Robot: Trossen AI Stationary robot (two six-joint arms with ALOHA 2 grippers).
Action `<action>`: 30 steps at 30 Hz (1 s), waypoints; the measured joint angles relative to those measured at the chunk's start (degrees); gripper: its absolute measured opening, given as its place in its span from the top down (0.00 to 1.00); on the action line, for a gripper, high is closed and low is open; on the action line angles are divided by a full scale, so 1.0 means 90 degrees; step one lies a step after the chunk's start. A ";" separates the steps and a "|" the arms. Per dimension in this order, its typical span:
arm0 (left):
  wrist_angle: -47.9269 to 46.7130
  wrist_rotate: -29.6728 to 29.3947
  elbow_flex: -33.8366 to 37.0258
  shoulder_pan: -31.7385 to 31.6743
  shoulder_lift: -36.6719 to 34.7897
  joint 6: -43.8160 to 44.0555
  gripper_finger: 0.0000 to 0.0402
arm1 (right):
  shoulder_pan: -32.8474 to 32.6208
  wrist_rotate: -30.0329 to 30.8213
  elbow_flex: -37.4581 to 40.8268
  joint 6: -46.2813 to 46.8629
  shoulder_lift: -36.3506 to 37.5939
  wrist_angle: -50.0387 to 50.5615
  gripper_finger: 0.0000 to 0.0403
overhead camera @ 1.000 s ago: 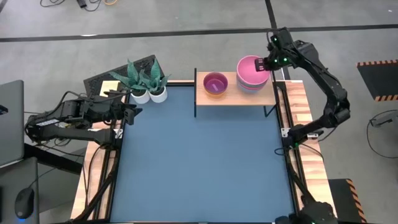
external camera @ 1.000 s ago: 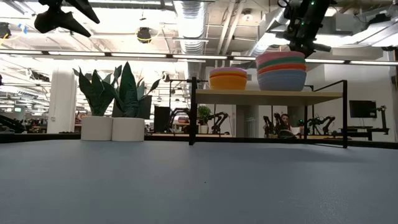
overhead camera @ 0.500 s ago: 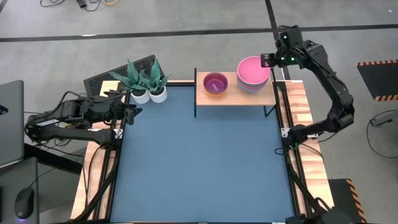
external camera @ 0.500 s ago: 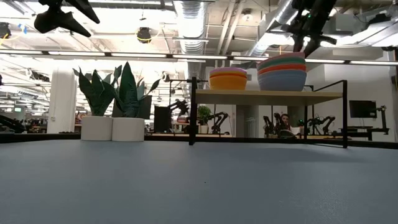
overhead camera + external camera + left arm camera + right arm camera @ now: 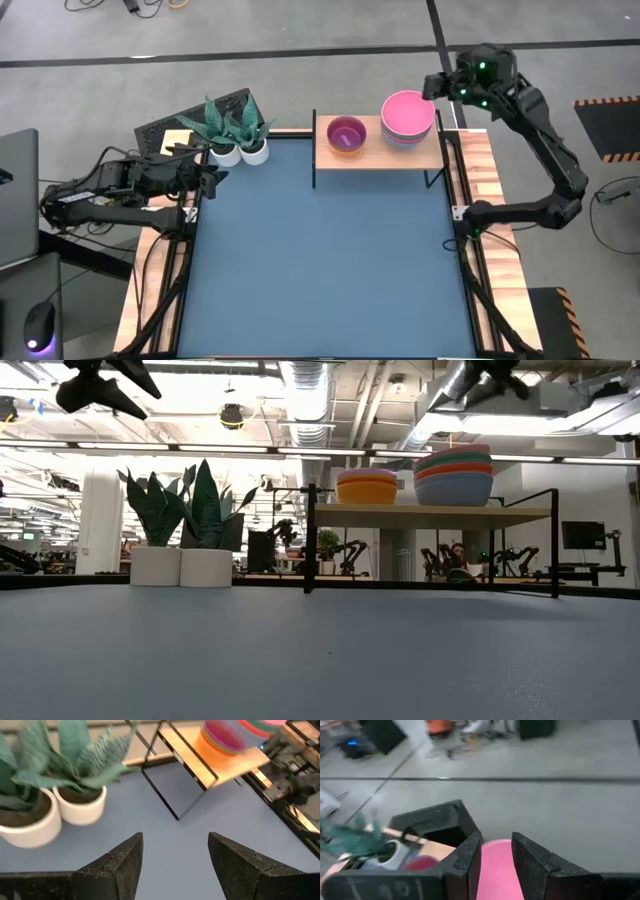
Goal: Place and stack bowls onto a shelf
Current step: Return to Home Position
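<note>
The light-wood shelf (image 5: 378,155) stands at the table's far edge, on thin black legs. On it are two stacks of bowls. The left one is small, with a purple bowl (image 5: 346,133) on top of yellow and orange ones (image 5: 367,488). The right one is larger, with a pink bowl (image 5: 408,115) on top of red, green and light blue ones (image 5: 453,478). My right gripper (image 5: 430,88) is open and empty, high above the pink stack's far right side. The pink bowl shows below its fingers (image 5: 495,870). My left gripper (image 5: 215,178) is open and empty at the table's left edge, near the plants.
Two white pots with green plants (image 5: 238,140) stand at the far left corner, left of the shelf. A black box (image 5: 190,118) lies behind them. Wooden rails (image 5: 490,180) run along the table's sides. The blue table top (image 5: 320,260) lies in front of the shelf.
My right gripper has risen from just above the pink bowl's right rim, going up and a little toward the far right. The bowl stacks have stayed in place.
</note>
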State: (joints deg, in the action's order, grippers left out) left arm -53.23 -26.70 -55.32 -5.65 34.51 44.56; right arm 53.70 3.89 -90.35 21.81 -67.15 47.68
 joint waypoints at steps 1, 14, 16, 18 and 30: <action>0.0043 -0.0127 -0.0001 0.0000 0.0001 -0.0063 0.48 | -0.0171 0.0098 0.0001 -0.0094 0.0040 -0.0118 0.67; 0.1262 0.0294 -0.0001 -0.0002 -0.0001 -0.0531 0.48 | -0.2810 0.0562 0.0007 -0.2095 0.0366 -0.0554 0.67; 0.1647 0.0283 -0.0001 -0.0002 -0.0027 -0.0676 0.48 | -0.3168 0.0308 0.0002 -0.2531 0.0502 -0.0538 0.67; 0.2014 0.0276 -0.0001 -0.0002 -0.0059 -0.0980 0.48 | -0.3554 -0.0043 -0.0002 -0.2938 0.0621 -0.0483 0.67; 0.2474 0.0646 -0.0004 -0.0002 -0.0030 -0.1285 0.48 | -0.4816 -0.0106 -0.0002 -0.0878 0.1441 0.1683 0.67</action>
State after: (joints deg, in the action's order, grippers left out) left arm -30.96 -20.89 -55.35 -5.67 34.24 32.99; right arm 10.36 2.94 -90.37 13.91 -54.18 62.83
